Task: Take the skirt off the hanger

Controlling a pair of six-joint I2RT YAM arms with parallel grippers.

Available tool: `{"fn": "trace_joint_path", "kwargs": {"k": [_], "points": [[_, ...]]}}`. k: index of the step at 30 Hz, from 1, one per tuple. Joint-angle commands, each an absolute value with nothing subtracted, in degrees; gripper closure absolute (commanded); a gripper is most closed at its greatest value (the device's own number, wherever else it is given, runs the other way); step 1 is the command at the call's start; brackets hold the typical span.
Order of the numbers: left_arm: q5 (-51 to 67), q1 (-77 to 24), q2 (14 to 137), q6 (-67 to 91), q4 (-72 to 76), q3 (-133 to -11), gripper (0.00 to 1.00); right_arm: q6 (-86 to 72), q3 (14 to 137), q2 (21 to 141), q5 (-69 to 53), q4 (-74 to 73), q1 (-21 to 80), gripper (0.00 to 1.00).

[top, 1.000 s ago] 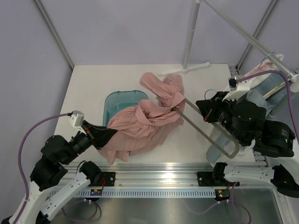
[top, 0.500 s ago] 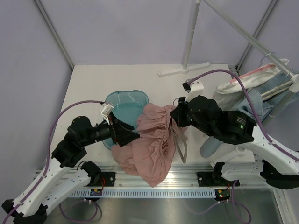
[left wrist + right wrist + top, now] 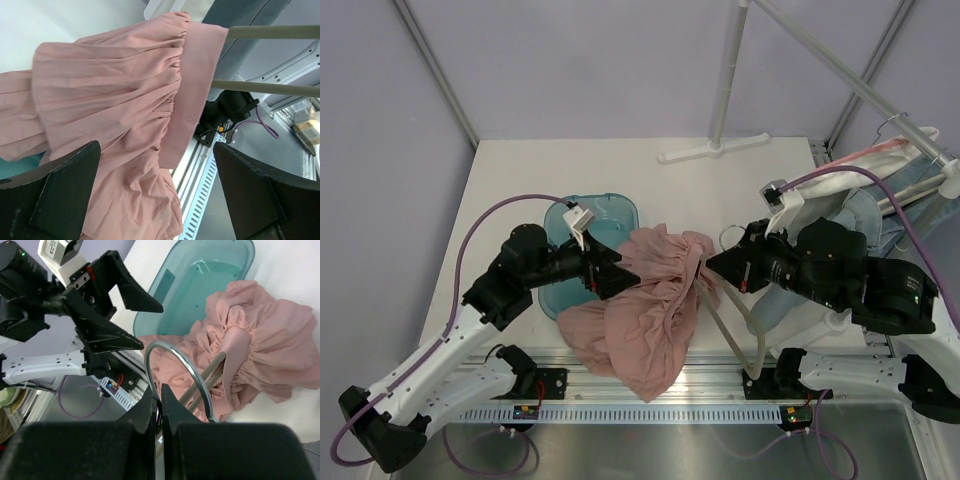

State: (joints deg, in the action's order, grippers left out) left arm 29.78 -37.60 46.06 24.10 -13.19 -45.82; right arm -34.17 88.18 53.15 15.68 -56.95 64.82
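The pink skirt (image 3: 650, 305) hangs in a bunch over the table's front edge, its waistband (image 3: 196, 85) still wrapped round the two beige bars of the hanger (image 3: 270, 33). My right gripper (image 3: 160, 399) is shut on the hanger's metal hook (image 3: 176, 360), and the hanger (image 3: 738, 325) slants down toward the front rail. My left gripper (image 3: 160, 200) stands wide open just left of the skirt (image 3: 110, 100), with cloth in front of its fingers (image 3: 65, 192) but nothing pinched between them. In the top view the left gripper (image 3: 616, 276) touches the skirt's left side.
A teal tub (image 3: 560, 222) sits behind and left of the skirt, also shown in the right wrist view as the tub (image 3: 210, 275). Other garments (image 3: 880, 190) hang on a rack at the right. A white stand base (image 3: 715, 150) lies at the back.
My left gripper has opened and let go of the skirt. The right arm has swung the hanger leftward and tilted it toward the front rail, with the skirt sliding along its bars.
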Motion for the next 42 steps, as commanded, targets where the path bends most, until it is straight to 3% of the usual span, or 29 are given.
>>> {"fn": "trace_joint_path", "kwargs": {"k": [1,6,13,20,29,31,32,33,35,42], "points": [[30.0,-37.5,44.6,19.1,-8.4,-46.2,0.01,-35.2,90.7,51.8,11.3,-53.8,64.6,1.0],[31.1,-39.5,50.0,20.1,-4.4,-43.6,0.01,-34.7,92.8,51.8,9.8,-52.6,64.6,1.0],[23.6,-47.3,62.6,17.9,-4.0,-46.1,0.01,-35.2,94.2,50.9,8.9,-52.3,64.6,1.0],[19.7,-51.3,67.8,17.4,0.2,-45.4,0.01,-36.0,94.7,47.8,6.9,-51.2,64.6,1.0],[26.9,-54.6,78.1,20.5,12.3,-45.9,0.01,-37.0,93.7,45.6,7.7,-50.6,64.6,1.0],[31.0,-54.7,80.2,21.7,16.4,-45.9,0.17,-37.0,93.9,45.3,8.2,-51.1,64.7,1.0],[32.0,-54.7,80.9,22.1,17.2,-46.0,0.35,-37.0,94.2,45.1,8.3,-51.3,64.6,1.0],[32.3,-54.7,82.0,22.3,17.1,-46.4,0.68,-37.2,94.5,45.0,8.7,-51.9,64.6,1.0],[31.8,-54.5,83.0,22.1,14.4,-48.9,1.0,-37.2,94.9,44.7,8.9,-52.5,64.6,1.0],[19.3,-47.5,83.0,20.7,-4.1,-59.4,1.0,-38.6,95.0,43.1,8.1,-54.3,64.6,1.0]]}}
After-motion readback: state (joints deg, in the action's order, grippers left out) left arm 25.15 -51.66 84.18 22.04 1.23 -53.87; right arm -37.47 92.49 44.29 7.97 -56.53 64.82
